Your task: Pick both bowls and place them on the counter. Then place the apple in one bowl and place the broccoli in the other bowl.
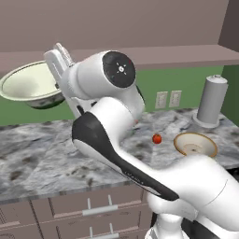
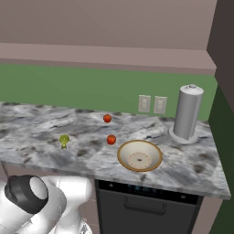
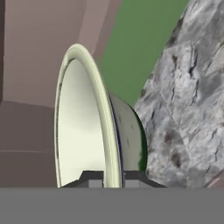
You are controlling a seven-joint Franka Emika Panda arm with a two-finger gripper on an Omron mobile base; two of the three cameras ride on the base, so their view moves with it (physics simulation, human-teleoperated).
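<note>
1. No brand, label or readable writing shows on any object.
2. The two-finger gripper (image 3: 112,178) is clenched on the rim of the deep cream-white bowl with the dark green outer pattern (image 1: 31,86); in the hand view one dark finger tip sits on each side of that rim.
3. In the left base view this glossy, smooth-walled deep bowl hangs above the left part of the long grey-and-white marbled stone counter (image 1: 42,154), apart from the surface and in front of the green wall.
4. The wide shallow tan bowl with the brownish rim (image 2: 139,156) sits upright on the counter's right part, its matte inside bare.
5. Bowls: two, one held, one on the stone.
6. Small round orange-red fruits: two. One apple (image 2: 111,139) lies just beside the tan bowl's upper left rim; the second red fruit (image 2: 107,118) lies farther back, nearer the wall.
7. One tiny yellow-green broccoli floret with a bumpy head (image 2: 64,140) stands on the counter, left of the apple and well apart from the tan bowl.
8. One smooth grey cylinder on a round base (image 2: 186,113) stands at the counter's back right.
9. Two pale outlet plates (image 2: 151,104) sit side by side on the green wall.
10. Brownish drawers with silver handles (image 1: 93,210) run under the counter; a dark appliance front (image 2: 146,205) sits below the tan bowl.
</note>
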